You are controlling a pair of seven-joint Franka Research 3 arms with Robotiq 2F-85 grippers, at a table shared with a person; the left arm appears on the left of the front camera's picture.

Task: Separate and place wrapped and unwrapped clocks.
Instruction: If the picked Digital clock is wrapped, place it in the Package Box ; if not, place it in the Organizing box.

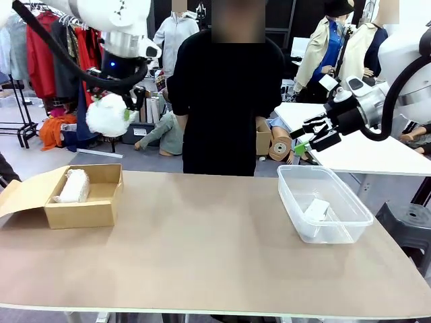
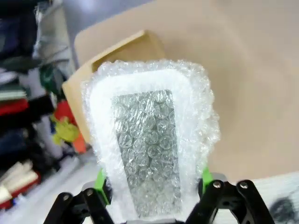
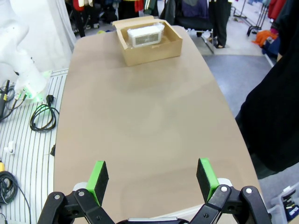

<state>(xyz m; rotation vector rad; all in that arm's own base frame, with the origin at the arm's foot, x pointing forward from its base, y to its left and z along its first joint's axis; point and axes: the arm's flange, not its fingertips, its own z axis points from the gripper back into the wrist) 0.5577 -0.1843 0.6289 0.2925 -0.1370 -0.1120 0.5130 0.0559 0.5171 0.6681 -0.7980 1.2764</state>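
High above the table's left end, my left gripper (image 1: 128, 106) is shut on a wrapped clock (image 1: 106, 116). In the left wrist view this bubble-wrap bundle (image 2: 149, 149) shows a grey face and sits between the green pads (image 2: 100, 181) of the left gripper (image 2: 153, 182). A second wrapped clock (image 1: 73, 186) lies in the open cardboard box (image 1: 101, 208). The unwrapped clock (image 1: 316, 208), a bare white block, lies in the clear plastic bin (image 1: 296, 195). My right gripper (image 1: 313, 134) hangs open and empty above the bin's far side. The right wrist view shows the right gripper (image 3: 152, 179) with nothing between its fingers, and the box (image 3: 154, 51) with its wrapped clock (image 3: 145, 35) far off.
A person in black (image 1: 225, 101) stands at the table's far edge, between box and bin. The box's flap (image 1: 20, 192) lies open toward the left edge. A white side table (image 1: 363, 151) stands behind the bin.
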